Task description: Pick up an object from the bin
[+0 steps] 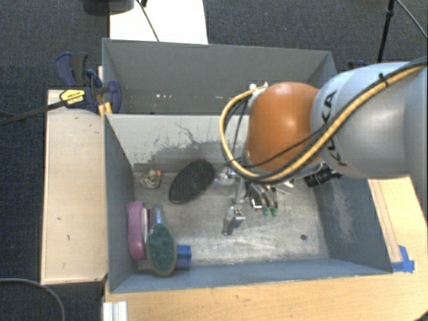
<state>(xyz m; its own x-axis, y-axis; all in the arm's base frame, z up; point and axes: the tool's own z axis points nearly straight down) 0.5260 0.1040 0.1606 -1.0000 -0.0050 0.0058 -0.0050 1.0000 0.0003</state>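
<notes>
Oval brush (192,181) L of end effector (234,225), both mid bin (294,243).

Robotics lab or test cell. Main giveaway: big industrial robot arm (381,126) w/ KUKA lettering on its grey shell, orange cover (281,126) at the wrist, yellow & black cables (229,136) looped round it. Arm reaches into a plain grey sheet-metal bin (214,72) w/ a few odd small items inside, i.e. a test rig. Dark carpet floor (40,12) all round; a loose black cable (27,114) trails over it at left, and a thin black stand leg (390,19) shows top right.
</notes>
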